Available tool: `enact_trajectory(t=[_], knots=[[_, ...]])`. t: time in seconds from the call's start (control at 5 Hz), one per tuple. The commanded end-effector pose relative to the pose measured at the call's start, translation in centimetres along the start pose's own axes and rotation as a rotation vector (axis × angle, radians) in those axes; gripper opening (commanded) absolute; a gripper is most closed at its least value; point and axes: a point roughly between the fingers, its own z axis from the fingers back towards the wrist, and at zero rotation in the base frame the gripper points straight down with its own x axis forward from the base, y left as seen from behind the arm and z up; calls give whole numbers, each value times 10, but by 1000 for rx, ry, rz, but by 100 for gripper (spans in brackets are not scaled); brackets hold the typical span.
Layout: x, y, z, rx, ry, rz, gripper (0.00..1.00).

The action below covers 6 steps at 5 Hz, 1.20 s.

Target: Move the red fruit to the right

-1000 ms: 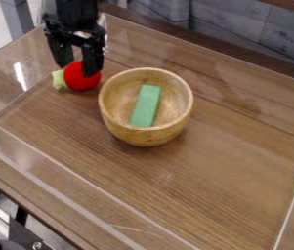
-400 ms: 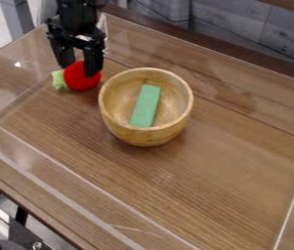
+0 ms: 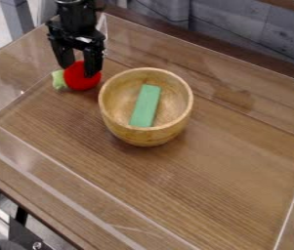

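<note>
The red fruit (image 3: 80, 81) is a small bright-red ball with a light green stub on its left side, lying on the wooden table at the upper left, just left of the wooden bowl (image 3: 146, 106). My black gripper (image 3: 79, 66) points straight down over the fruit, its fingers open and straddling the fruit's top. Whether the fingers touch the fruit cannot be told. The fruit's upper part is hidden behind the fingers.
A flat green rectangular block (image 3: 146, 104) lies inside the bowl. Clear plastic walls (image 3: 19, 73) fence the table on all sides. Wooden tabletop (image 3: 201, 186) stretches to the right of and in front of the bowl.
The gripper has sunk slightly over the red fruit, staying open. The fruit, bowl and block have not moved.
</note>
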Motion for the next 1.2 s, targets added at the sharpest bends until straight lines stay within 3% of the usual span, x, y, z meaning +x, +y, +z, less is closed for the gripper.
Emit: enact_trajectory(t=[0.0,1.0], knots=[[9,11,14,31,-55,9,100],[17,16,9,43,-67,5,100]])
